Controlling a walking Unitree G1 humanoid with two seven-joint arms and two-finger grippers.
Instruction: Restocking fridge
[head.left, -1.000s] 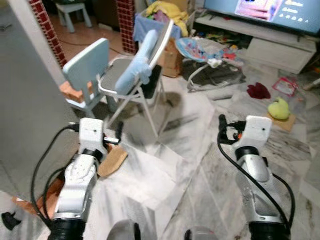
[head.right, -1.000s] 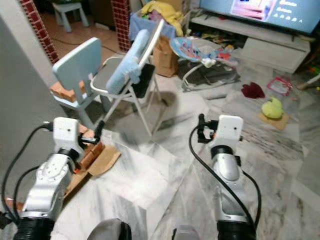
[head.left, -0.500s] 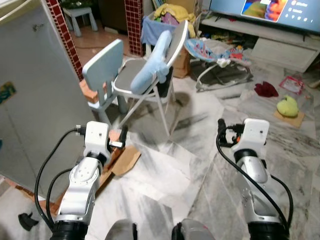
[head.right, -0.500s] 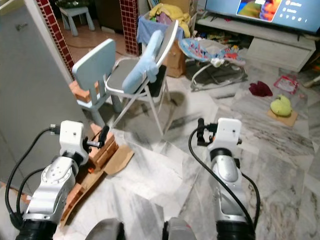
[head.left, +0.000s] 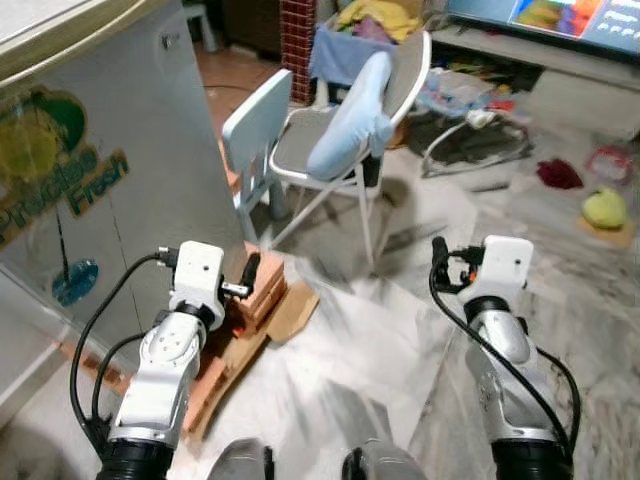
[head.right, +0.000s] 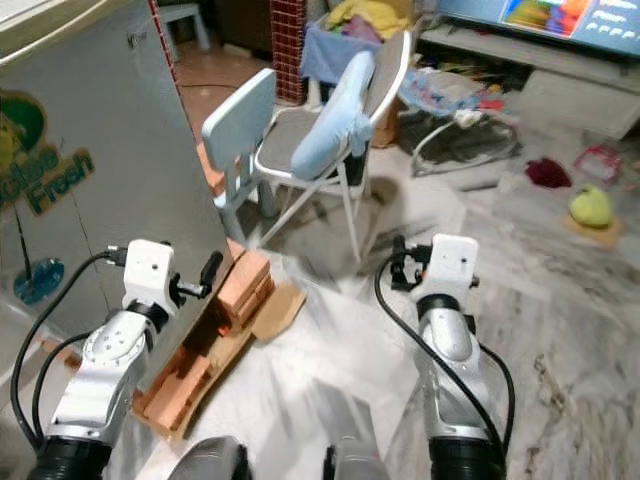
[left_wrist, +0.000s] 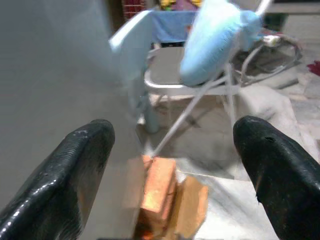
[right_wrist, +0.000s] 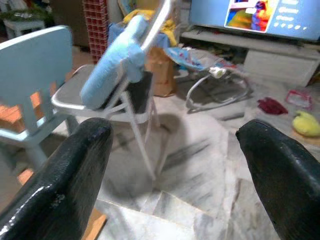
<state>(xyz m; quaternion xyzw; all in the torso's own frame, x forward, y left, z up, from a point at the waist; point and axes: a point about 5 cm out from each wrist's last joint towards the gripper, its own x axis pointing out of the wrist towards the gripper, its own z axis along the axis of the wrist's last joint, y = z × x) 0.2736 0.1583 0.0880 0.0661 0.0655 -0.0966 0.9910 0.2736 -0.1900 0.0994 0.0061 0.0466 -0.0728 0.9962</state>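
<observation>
Both arms reach forward with the left hand (left_wrist: 165, 165) and right hand (right_wrist: 170, 165) spread wide and empty, likely readied for the grey fridge (head.left: 90, 170) close on the left.

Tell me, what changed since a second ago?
The robot turned to its left, so the whole view shifted: the grey fridge with its sticker now stands at the left, and the folding chair and yellow toy slid rightward. Nothing was grabbed or dropped. The left pincer and right pincer stayed open and empty, held out front.
</observation>
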